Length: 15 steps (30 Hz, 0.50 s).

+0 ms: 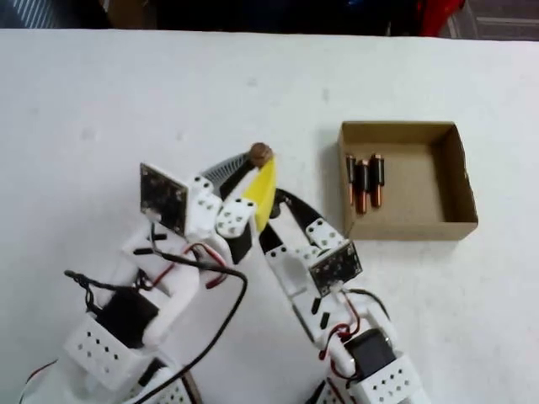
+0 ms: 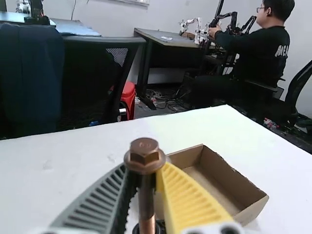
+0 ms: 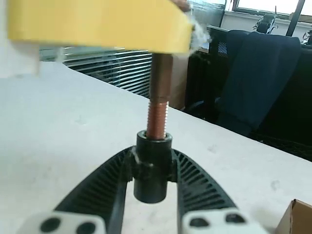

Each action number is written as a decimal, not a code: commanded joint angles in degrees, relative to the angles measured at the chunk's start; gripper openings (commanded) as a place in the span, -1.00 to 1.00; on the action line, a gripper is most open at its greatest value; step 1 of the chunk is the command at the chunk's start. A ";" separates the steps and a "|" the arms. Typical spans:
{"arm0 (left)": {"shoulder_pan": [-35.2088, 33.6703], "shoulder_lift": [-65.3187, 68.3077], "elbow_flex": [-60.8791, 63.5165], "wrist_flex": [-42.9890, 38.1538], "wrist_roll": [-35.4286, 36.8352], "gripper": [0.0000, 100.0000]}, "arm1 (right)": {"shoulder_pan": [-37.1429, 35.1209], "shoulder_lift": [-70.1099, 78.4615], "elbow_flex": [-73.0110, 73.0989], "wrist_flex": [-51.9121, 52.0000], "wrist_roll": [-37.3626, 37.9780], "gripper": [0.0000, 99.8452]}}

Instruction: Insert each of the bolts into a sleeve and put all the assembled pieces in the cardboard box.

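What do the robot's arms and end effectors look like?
The left arm and right arm are white shells with black motors, trailing red and black cables. The left end effector has ribbed fingers, one grey, one yellow. The right end effector has black ribbed fingers on white bases.

Both arms are white plastic shells around black motors. The left arm (image 1: 147,295) carries a thick black cable (image 1: 229,313) and thin red wires (image 1: 181,259); the right arm (image 1: 324,307) also has red wires. Each wrist bears a dark square camera board (image 1: 162,199). The left gripper (image 2: 144,168) has a grey ribbed finger (image 2: 97,202) and a yellow finger (image 2: 187,200). The right gripper (image 3: 152,163) has black ribbed fingers (image 3: 100,187) on white mounts with round holes. The near bases (image 1: 94,347) are dotted with small holes.
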 commanded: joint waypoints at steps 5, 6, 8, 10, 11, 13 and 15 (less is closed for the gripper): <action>1.01 -1.10 -3.69 3.52 0.70 -0.95 | -0.22 -0.48 0.44 -1.36 0.70 -0.97; 0.92 -1.10 -3.52 3.87 0.70 -0.95 | -0.22 -0.48 0.44 -1.36 0.70 -0.97; 0.92 -1.10 -2.90 4.13 0.70 -0.95 | -0.22 -0.48 0.44 -1.45 0.70 -0.97; 0.92 -1.10 -1.05 3.69 0.70 -0.95 | -0.22 -0.48 0.44 -1.45 0.70 -0.97; 0.92 -1.10 0.00 3.69 0.70 -0.95 | -0.22 -0.48 0.44 -1.45 0.70 -0.97; 0.92 -1.10 2.11 3.69 0.70 -0.95 | -0.22 -0.48 0.44 -1.45 0.70 -0.97; 0.92 -1.10 3.52 3.69 0.70 -0.95 | -0.22 -0.48 0.44 -1.45 0.70 -0.97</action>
